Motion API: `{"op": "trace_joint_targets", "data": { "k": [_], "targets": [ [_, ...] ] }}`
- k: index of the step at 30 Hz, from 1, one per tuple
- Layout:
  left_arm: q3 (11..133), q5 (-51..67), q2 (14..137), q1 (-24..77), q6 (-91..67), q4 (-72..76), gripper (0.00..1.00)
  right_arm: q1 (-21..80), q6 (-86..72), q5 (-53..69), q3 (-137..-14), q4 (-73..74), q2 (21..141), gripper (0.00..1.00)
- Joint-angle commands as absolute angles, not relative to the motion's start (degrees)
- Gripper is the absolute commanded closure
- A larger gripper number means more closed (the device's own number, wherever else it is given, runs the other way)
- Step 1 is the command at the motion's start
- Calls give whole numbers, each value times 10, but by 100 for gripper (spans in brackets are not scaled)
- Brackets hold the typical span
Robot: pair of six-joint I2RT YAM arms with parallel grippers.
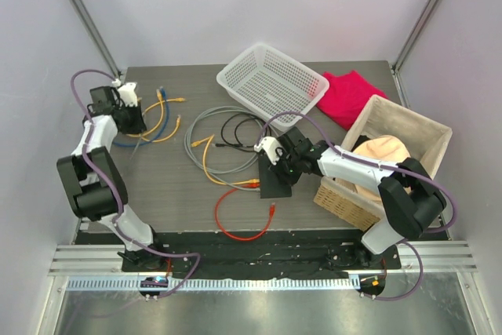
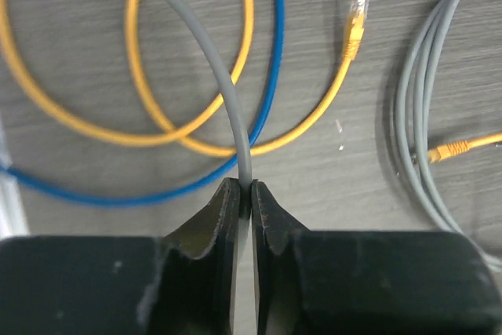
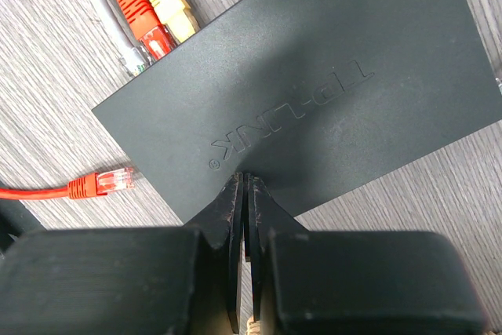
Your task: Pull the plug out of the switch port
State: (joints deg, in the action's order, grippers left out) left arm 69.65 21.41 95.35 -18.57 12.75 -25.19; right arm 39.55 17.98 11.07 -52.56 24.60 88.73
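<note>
The switch is a flat matte-black box lying mid-table. My right gripper is shut, its tips resting on the switch's top near one long edge. Red and yellow plugs meet the switch's socket edge. A clear plug on a pale cable lies at that corner; I cannot tell whether it is seated. At the far left, my left gripper is shut on a grey cable that curves away over the table.
A loose red plug lies beside the switch, its cable looping toward the front. Blue and yellow cables lie by the left gripper, a grey coil mid-table. A white mesh basket, red cloth and box stand at the back right.
</note>
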Motion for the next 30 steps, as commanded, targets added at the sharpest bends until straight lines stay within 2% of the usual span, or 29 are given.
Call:
{"op": "trace_joint_targets", "data": {
  "k": [1, 2, 3, 6, 8, 9, 12, 16, 19, 21, 23, 30],
  "targets": [
    [749, 267, 983, -143, 91, -210, 83, 397, 192, 92, -530, 271, 896, 92],
    [751, 248, 987, -115, 88, -210, 80, 397, 192, 92, -533, 272, 898, 92],
    [755, 240, 990, -101, 86, -211, 72, 397, 192, 92, -536, 272, 899, 92],
    [765, 221, 977, -59, 56, -214, 57, 397, 196, 91, -542, 274, 903, 92],
    [780, 224, 941, -30, -24, -239, 53, 396, 199, 91, -542, 275, 902, 92],
    [780, 244, 921, -18, -47, -239, 48, 397, 199, 89, -541, 275, 902, 92],
    [772, 276, 867, 60, -38, -235, 39, 397, 198, 92, -538, 275, 902, 92],
    [748, 427, 882, 117, 15, -248, 36, 397, 192, 103, -539, 275, 912, 92],
    [731, 478, 924, 157, 6, -261, 37, 396, 199, 97, -550, 282, 923, 92],
    [726, 483, 956, 177, 4, -275, 39, 396, 208, 93, -562, 287, 927, 92],
    [728, 475, 975, 208, 21, -293, 40, 396, 211, 91, -567, 290, 928, 99],
    [710, 460, 1044, 250, 37, -303, 41, 393, 219, 110, -555, 303, 916, 99]
  ]
}}
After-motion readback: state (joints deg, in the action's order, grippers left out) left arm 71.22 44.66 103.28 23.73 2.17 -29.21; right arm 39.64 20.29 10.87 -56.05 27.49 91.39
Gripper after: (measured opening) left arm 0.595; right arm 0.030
